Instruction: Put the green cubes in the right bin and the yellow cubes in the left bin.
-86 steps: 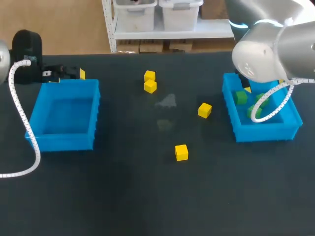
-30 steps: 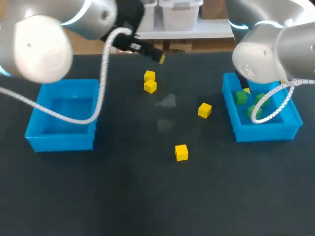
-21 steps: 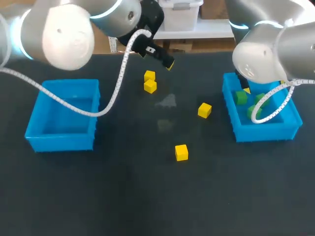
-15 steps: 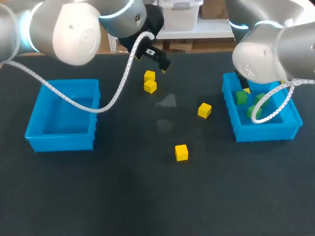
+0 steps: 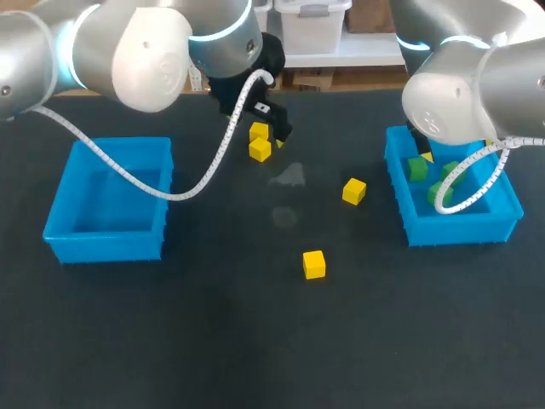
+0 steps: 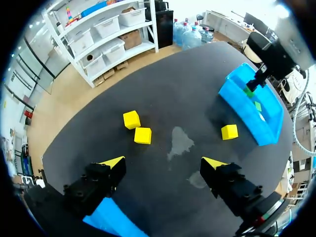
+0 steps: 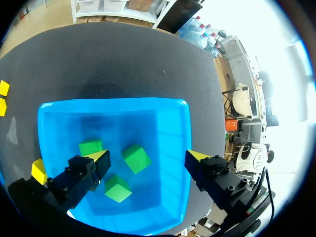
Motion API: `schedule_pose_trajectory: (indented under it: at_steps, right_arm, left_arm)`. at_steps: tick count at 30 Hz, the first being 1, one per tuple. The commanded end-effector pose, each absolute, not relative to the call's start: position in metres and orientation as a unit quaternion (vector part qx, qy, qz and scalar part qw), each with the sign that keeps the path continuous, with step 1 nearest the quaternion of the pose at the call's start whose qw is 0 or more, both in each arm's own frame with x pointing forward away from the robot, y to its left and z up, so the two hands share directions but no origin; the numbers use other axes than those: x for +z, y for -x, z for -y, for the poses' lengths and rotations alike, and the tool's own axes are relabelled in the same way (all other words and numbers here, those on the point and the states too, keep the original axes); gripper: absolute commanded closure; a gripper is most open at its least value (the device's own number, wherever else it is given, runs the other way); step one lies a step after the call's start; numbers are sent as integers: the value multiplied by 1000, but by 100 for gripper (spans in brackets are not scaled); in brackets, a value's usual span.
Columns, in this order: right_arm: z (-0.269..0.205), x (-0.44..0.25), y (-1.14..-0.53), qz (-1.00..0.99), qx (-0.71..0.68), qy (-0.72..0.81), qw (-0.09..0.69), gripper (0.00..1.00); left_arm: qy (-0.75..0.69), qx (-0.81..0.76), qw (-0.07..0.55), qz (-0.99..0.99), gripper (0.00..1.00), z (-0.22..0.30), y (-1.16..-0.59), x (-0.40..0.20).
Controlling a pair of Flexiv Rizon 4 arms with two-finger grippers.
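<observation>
Four yellow cubes sit on the table between left bin and right bin; left gripper hangs spread wide, the back pair just ahead. Three green cubes lie in the right bin, right gripper spread above them.

Two back yellow cubes sit just beside each other, narrow gap; left gripper, fingers spread, hangs close beside them. Bare table all round middle yellow cube and front yellow cube. Overhead, right arm covers right bin, three green cubes on its floor. Over left bin: open air.
</observation>
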State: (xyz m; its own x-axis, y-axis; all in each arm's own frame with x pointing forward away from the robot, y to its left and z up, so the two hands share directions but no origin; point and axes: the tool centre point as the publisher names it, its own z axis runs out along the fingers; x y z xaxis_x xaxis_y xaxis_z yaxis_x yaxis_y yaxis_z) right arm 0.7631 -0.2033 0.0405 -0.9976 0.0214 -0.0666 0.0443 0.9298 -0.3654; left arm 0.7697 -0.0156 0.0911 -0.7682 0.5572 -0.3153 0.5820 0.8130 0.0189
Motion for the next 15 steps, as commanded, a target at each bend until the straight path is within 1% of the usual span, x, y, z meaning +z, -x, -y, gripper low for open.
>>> schedule_pose_trajectory:
  at_steps: [1, 8, 15]
  right_arm:
    - [204, 41, -762, -982, -185, -16, 33, 0]
    - [204, 41, -762, -982, -185, -16, 33, 0]
    - [204, 41, -762, -982, -185, -16, 33, 0]
  left_arm:
    - [-297, -31, 147, -943, 0, 19, -779, 81]
    - [-271, -4, 134, -953, 0, 7, -792, 64]
    - [-258, 7, 124, -958, 0, 5, -801, 49]
